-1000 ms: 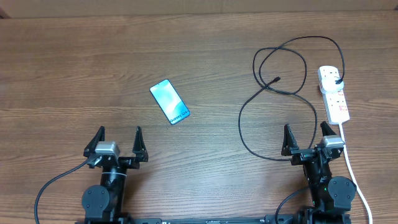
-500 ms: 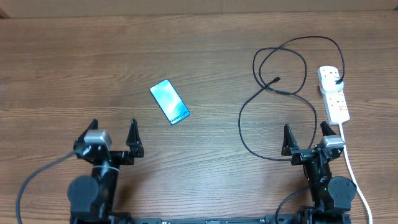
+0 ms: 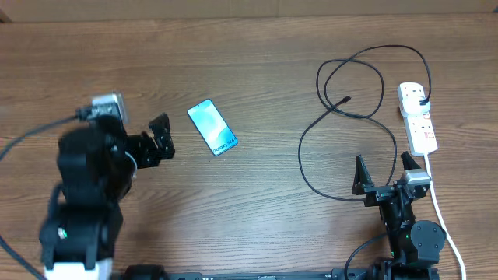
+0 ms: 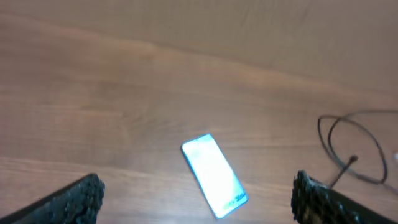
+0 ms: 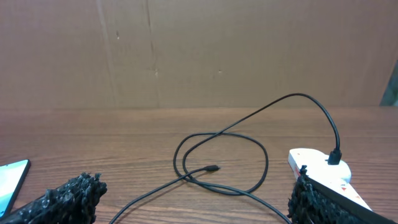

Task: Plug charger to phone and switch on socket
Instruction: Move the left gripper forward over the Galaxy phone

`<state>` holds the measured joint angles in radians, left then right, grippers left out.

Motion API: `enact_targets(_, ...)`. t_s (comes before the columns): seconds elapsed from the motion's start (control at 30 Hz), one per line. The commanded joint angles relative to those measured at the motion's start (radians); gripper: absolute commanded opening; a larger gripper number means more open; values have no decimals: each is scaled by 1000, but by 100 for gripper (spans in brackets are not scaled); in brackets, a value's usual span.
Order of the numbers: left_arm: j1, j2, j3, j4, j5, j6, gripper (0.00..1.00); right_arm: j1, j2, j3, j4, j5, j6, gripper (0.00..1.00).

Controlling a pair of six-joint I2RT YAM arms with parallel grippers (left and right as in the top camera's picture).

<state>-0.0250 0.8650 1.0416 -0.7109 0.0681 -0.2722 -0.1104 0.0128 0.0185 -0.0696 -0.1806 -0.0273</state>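
Observation:
The phone (image 3: 212, 127) lies flat on the wooden table, screen up, tilted; it also shows in the left wrist view (image 4: 213, 175) and at the left edge of the right wrist view (image 5: 11, 177). The charger, a thin black cable (image 3: 302, 152), loops on the right. Its connector tip (image 3: 346, 99) lies free on the wood (image 5: 212, 168). Its plug (image 3: 421, 102) sits in the white socket strip (image 3: 418, 117), also seen in the right wrist view (image 5: 320, 165). My left gripper (image 3: 159, 138) is open and empty, raised just left of the phone (image 4: 198, 186). My right gripper (image 3: 381, 167) is open and empty near the front edge (image 5: 196, 186).
The socket's thick white cord (image 3: 440, 210) runs down past my right arm to the front edge. A brown cardboard wall (image 5: 199, 50) stands behind the table. The cable's lower loop lies just ahead of my right gripper.
My left arm has lifted from its rest at the front edge and swung forward and left, its gripper now beside the phone. The right arm, phone and cable have not moved.

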Motion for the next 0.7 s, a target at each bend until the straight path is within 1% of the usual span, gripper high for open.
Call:
enact_targets(0.0,-32,145,220,-155,66,-58,100,5,-10,-11,6,-5,-7,100)
enact_targets(0.07,-59,219,312,-226,111,-57,100,5,-10,-11,6,-5,-7,100)
enact_targets(0.17,-83,296,389,-266,220,-57,100,5,-10,-11,6,-4,-7,100)
enact_targets(0.3,-87,359,396,-272,454,-56,100,5,-10,-11,6,-4,-7,100)
enact_targets(0.37,-87,384,396,-252,524,-56,100,5,-10,-11,6,-5,-7,100)
enact_targets(0.47,-87,422,396,-230,585,-63,100,5,-10,-11,6,-5,-7,100)
enact_targets(0.6,-97,456,396,-230,556,-180,100,5,-10,-11,6,-4,-7,100)
enact_targets(0.67,-119,475,403,-231,447,-264,100,5,-10,-11,6,-5,-7,100)
